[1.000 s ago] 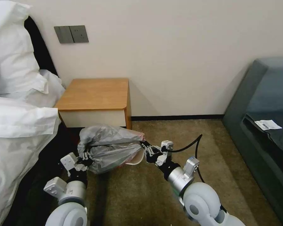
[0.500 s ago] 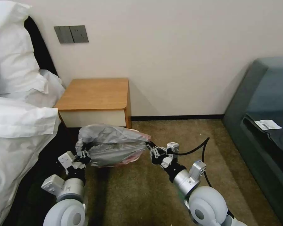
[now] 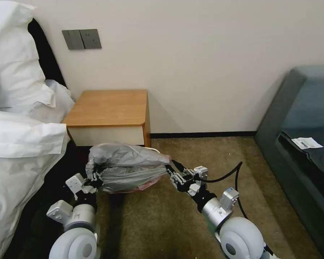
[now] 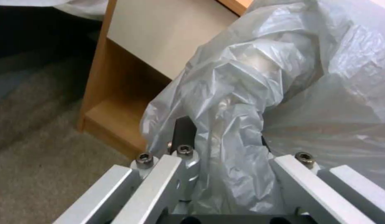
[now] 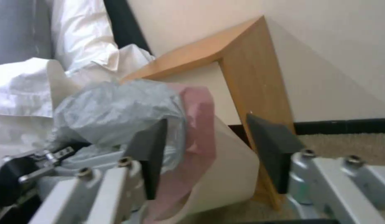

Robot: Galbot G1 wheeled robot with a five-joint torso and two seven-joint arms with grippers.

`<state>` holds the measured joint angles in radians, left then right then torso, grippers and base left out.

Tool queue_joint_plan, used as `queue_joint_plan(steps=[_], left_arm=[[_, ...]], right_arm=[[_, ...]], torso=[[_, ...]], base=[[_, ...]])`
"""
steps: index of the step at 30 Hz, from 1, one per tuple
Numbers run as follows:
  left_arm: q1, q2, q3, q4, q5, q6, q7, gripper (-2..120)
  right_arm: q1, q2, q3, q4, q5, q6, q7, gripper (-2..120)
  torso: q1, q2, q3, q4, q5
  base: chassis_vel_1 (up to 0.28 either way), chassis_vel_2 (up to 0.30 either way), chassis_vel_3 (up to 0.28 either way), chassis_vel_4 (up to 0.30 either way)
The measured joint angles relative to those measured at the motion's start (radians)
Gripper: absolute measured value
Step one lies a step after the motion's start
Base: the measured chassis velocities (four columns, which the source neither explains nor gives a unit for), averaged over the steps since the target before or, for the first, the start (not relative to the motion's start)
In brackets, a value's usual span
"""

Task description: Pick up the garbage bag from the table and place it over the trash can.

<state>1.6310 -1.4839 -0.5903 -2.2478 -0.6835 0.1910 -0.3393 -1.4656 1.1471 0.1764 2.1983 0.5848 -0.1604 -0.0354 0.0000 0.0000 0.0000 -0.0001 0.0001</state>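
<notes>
Where the left gripper [image 3: 95, 177] sits low beside the bed, its fingers are closed on a bunched fold of the garbage bag [image 3: 127, 166], the plastic packed between them in the left wrist view [image 4: 225, 174]. Right gripper [image 3: 171, 171]: at the bag's opposite end, jaws parted in its own wrist view [image 5: 205, 149], with bag edge at one pad [image 5: 153, 146]; whether it grips anything is unclear. Bag: crinkled translucent grey, pink tint beneath, stretched between the two grippers and draped over the trash can [image 5: 225, 174], whose cream wall shows under the pink. Just behind: the table [image 3: 109, 108], top bare, against the wall. To the right, open carpet [image 3: 205, 154] up to a dark sofa [image 3: 302, 118].
</notes>
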Motion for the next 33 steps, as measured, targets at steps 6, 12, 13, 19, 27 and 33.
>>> queue_joint_plan(steps=[6,12,13,19,27,33], left_arm=[[-0.002,0.004,0.002,0.017,0.002,0.0,0.0,9],[-0.001,0.01,0.006,0.023,0.008,-0.003,0.003,9],[0.002,0.011,0.008,0.022,0.013,-0.004,0.005,9],[0.011,0.013,0.016,0.013,0.027,-0.01,0.011,9],[0.028,0.008,0.026,-0.005,0.046,-0.021,0.017,9],[0.036,-0.001,0.039,-0.005,0.06,-0.024,0.019,9]], right_arm=[[-0.065,-0.03,0.02,0.075,0.018,0.012,-0.039,79],[-0.059,-0.049,0.03,0.109,0.059,0.015,-0.061,99],[-0.039,-0.053,0.033,0.107,0.077,0.005,-0.05,100],[0.033,-0.091,0.031,0.075,0.189,-0.057,-0.004,100],[0.091,-0.162,0.022,-0.041,0.265,-0.104,-0.037,100],[0.143,-0.197,0.008,-0.086,0.195,-0.103,-0.108,100]], torso=[[0.0,0.0,0.0,0.0001,-0.0001],[0.0,0.0,0.0,0.0,-0.0002],[0.0,0.0,0.0,0.0,-0.0001],[0.0,0.0,0.0,0.0002,0.0],[0.0,0.0,0.0,0.0001,0.0],[0.0,0.0,0.0,0.0001,-0.0001]], base=[[0.0,0.0,0.0,0.0],[0.0,0.0,0.0,0.0],[0.0,0.0,0.0,0.0],[0.0,0.0,0.0,0.0],[0.0,0.0,0.0,0.0],[0.0,0.0,0.0,0.0]])
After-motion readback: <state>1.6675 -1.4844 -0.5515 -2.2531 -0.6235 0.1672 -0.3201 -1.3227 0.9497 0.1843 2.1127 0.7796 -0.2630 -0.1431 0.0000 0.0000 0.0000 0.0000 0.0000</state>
